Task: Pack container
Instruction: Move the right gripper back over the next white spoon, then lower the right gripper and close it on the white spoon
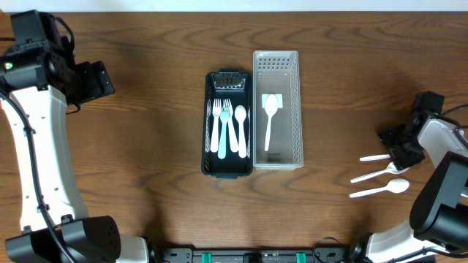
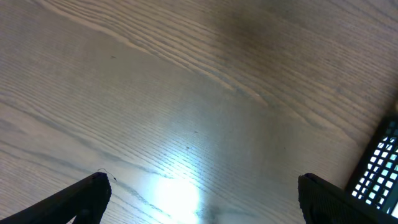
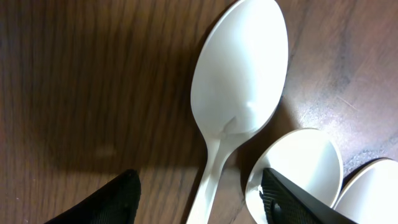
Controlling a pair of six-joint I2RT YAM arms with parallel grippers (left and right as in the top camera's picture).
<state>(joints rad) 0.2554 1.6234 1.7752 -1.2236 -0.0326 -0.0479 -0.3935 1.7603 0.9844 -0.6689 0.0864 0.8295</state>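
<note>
A white mesh basket [image 1: 276, 55] holds one white spoon [image 1: 270, 117]. Beside it on the left, a dark tray [image 1: 208, 146] holds white forks [image 1: 221, 124] and a spoon [image 1: 240, 128]. Three white spoons lie on the table at the right [image 1: 380, 174]. My right gripper [image 1: 401, 150] is open and low over them. In the right wrist view its fingers [image 3: 205, 199] straddle the handle of the largest spoon [image 3: 239, 74]; one finger overlaps a second spoon's bowl [image 3: 305, 162]. My left gripper [image 1: 99, 80] is open and empty over bare table [image 2: 202, 199].
A third spoon's bowl [image 3: 373, 193] shows at the right wrist view's corner. The dark tray's slotted corner [image 2: 379, 168] shows at the right edge of the left wrist view. The table is dark wood.
</note>
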